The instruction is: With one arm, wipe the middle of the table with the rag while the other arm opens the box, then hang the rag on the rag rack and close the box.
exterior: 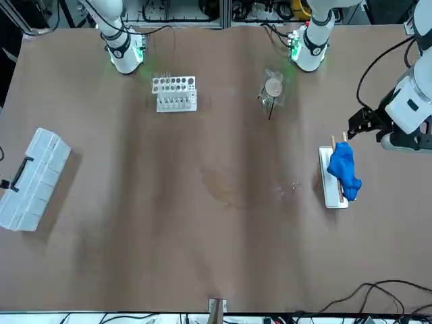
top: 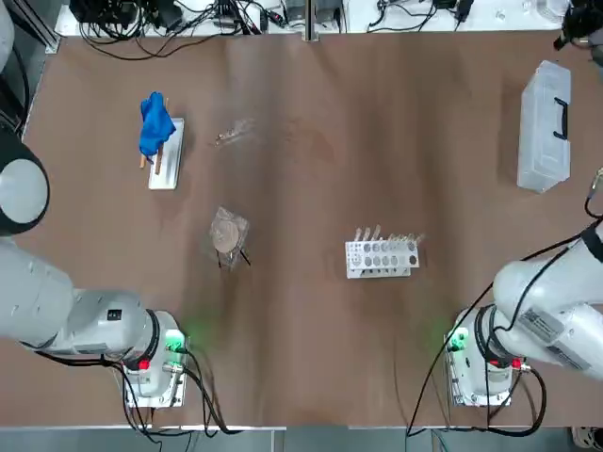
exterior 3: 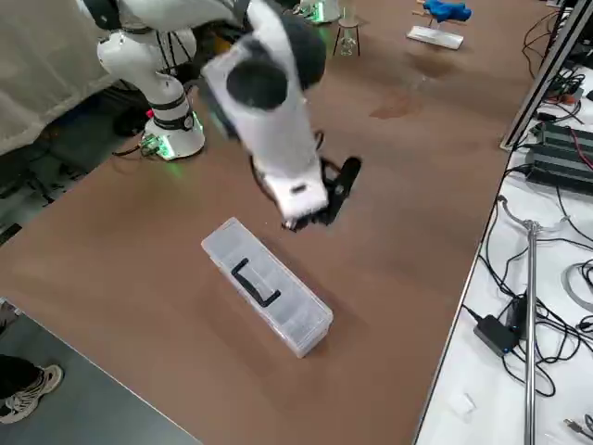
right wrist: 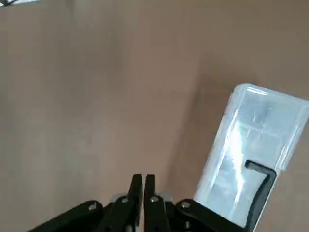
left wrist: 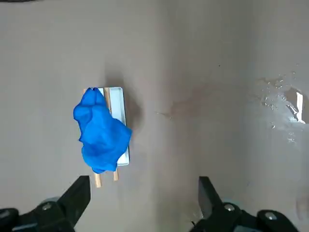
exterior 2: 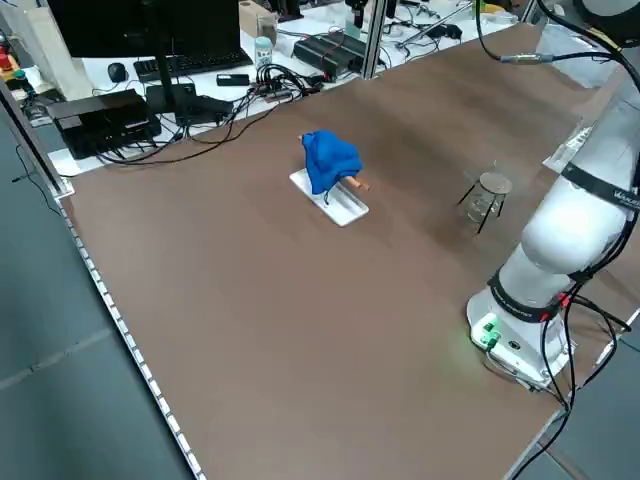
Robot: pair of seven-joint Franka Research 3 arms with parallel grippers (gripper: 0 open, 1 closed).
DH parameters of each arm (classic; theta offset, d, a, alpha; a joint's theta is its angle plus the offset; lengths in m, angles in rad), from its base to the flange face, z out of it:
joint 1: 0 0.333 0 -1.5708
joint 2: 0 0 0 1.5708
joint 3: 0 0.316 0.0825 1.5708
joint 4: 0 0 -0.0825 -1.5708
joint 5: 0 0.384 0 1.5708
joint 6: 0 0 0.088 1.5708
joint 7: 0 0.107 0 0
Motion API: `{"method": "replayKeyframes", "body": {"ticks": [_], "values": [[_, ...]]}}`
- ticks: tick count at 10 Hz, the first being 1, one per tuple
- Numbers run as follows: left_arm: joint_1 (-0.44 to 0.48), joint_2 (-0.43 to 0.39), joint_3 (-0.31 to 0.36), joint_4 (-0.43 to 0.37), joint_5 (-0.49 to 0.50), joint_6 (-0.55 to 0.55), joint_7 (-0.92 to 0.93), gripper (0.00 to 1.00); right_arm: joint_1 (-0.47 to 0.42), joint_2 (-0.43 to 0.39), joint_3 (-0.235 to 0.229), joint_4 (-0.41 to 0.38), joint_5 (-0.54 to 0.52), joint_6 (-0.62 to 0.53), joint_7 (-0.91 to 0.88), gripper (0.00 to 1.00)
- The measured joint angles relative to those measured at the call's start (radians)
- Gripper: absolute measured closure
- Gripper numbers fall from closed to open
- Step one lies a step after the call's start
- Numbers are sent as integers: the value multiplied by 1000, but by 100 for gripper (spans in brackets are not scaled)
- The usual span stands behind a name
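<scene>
The blue rag [top: 155, 125] hung on the rag rack [top: 168, 160], near the desk's [top: 292, 330] far left corner. The closed box [top: 545, 127] lay near the right edge. The left gripper [left wrist: 145, 193] was open, the right gripper [right wrist: 144, 181] closed.

The blue rag [left wrist: 102, 133] lies draped over the white rag rack [left wrist: 122, 153] and its wooden rods [left wrist: 98, 180] on the counter [left wrist: 159, 58]. The left gripper [left wrist: 145, 186] stands wide open, nothing between its fingers. Clear droplets [left wrist: 274, 99] and a wet patch [left wrist: 295, 104] show well apart from the rack
</scene>
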Motion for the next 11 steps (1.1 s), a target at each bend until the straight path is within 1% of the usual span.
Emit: {"method": "replayKeyframes", "body": {"ticks": [1, 2, 3, 4, 5, 6, 8, 9, 11], "values": [[0, 0, 0, 0, 0, 0, 0, 1, 52, -48, 1, 1, -40, -58, 97, 88], [0, 0, 0, 0, 0, 0, 0, 1, 109, -94, 2, -1, -79, -111, 199, 80], [0, 0, 1, 0, 0, 0, 0, 1, 165, -136, 3, -7, -106, -142, 270, 74], [0, 0, 1, 0, 0, 0, 0, 1, 208, -178, 3, -25, -117, -154, 304, 67], [0, 0, 1, 1, 0, 1, 0, 1, 235, -215, 3, -46, -120, -164, 328, 54], [0, 0, 2, 3, 0, 1, 0, 1, 257, -247, 2, -61, -120, -185, 376, 39], [1, 0, 2, 5, 0, 1, 0, 1, 289, -280, 3, -78, -120, -202, 439, 7], [1, 0, 2, 5, 0, 1, 0, 1, 290, -281, 1, -80, -120, -202, 441, 1], [4, 0, 2, 5, 19, 6, 1, 1, 290, -281, -5, -82, -120, -202, 441, 2]]}}
